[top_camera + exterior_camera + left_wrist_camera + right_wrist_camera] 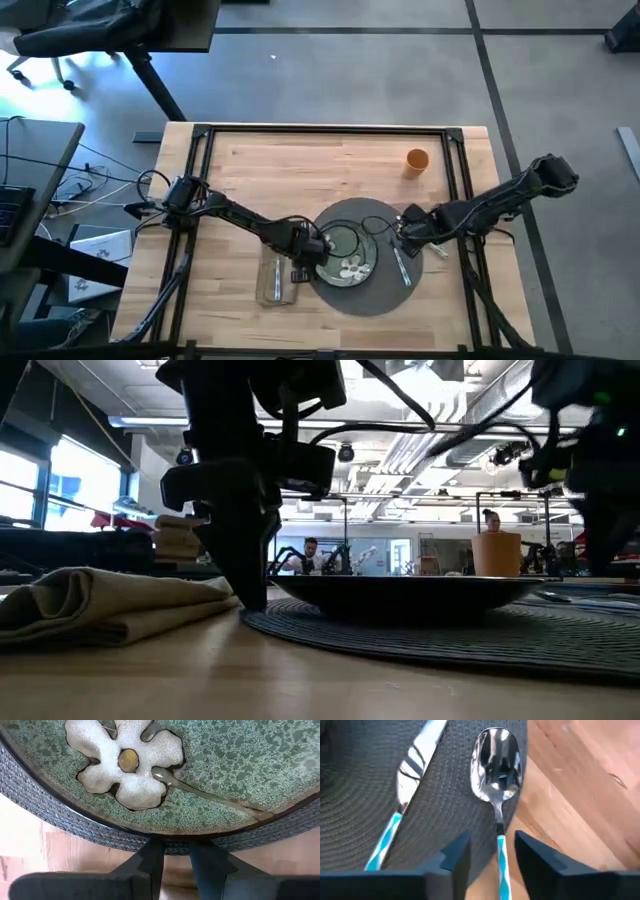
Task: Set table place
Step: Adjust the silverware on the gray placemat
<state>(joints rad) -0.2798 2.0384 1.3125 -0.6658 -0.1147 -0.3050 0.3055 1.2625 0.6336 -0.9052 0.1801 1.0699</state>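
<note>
My right hand (490, 855) hangs open over the spoon (497, 770), fingers either side of its striped handle at the mat (385, 290) edge, beside the knife (407, 785). My left hand (172, 862) sits narrowly open at the green floral plate (225, 770) rim. The napkin (110, 605) lies beside it; the orange cup (417, 160) stands apart on the tabletop (300, 170).

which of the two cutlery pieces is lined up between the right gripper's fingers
The spoon: its striped handle runs back between the open fingers of the right gripper. The knife lies off to one side of them, further onto the grey mat.
</note>
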